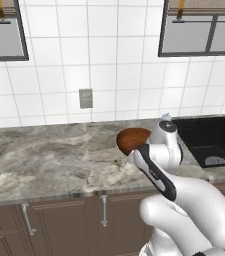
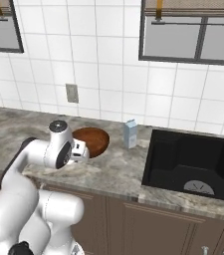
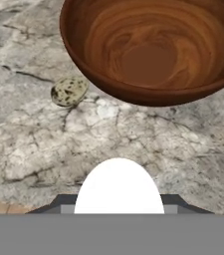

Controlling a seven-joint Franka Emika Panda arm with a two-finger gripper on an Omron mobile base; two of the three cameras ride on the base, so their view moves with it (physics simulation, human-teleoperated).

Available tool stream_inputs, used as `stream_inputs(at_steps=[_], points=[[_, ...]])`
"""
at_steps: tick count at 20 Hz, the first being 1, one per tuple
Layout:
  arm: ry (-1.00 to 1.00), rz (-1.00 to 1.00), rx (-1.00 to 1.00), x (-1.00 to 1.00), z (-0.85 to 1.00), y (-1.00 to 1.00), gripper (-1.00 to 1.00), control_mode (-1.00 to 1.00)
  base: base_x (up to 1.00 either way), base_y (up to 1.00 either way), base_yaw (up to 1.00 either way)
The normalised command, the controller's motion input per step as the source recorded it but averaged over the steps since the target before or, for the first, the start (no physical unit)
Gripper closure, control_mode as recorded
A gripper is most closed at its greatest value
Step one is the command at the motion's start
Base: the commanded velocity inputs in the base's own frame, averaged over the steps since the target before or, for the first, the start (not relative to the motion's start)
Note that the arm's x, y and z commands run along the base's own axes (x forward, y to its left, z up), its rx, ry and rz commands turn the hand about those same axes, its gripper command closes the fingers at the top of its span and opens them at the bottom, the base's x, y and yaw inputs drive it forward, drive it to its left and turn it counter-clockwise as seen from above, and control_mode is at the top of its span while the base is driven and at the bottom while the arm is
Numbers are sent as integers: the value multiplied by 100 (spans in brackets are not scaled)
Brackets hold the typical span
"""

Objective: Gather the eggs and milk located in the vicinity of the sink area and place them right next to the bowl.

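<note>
We see the end effector point(image 3: 119, 201) closed on a white egg point(image 3: 119, 187) just short of the bowl point(image 3: 153, 50).

In the left base view we see the wooden bowl point(image 1: 132, 138) on the marble table point(image 1: 44, 160), partly behind the arm, with the black sink point(image 1: 211, 137) to its right. In the right base view we find the milk carton point(image 2: 130, 134) upright on the table point(image 2: 118, 169) between the bowl point(image 2: 91, 141) and the sink point(image 2: 193, 164); any print on it is too small for us to read. In the hand view the dark finger tips point(image 3: 51, 206) clamp the white egg above the table point(image 3: 148, 144), and a speckled egg point(image 3: 69, 91) lies just beside the bowl's rim.
</note>
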Motion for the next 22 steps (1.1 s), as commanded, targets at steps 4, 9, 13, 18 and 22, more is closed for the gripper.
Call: stream_inputs(at_steps=[4, 9, 13, 18, 22], points=[[1, 0, 0, 21, -36, 0, 100, -100, 0, 0, 0], [0, 0, 0, 18, -36, 0, 100, -100, 0, 0, 0], [0, 0, 0, 18, -32, 0, 100, -100, 0, 0, 0], [0, 0, 0, 12, -26, 0, 100, -100, 0, 0, 0], [0, 0, 0, 13, -21, 0, 100, -100, 0, 0, 0]])
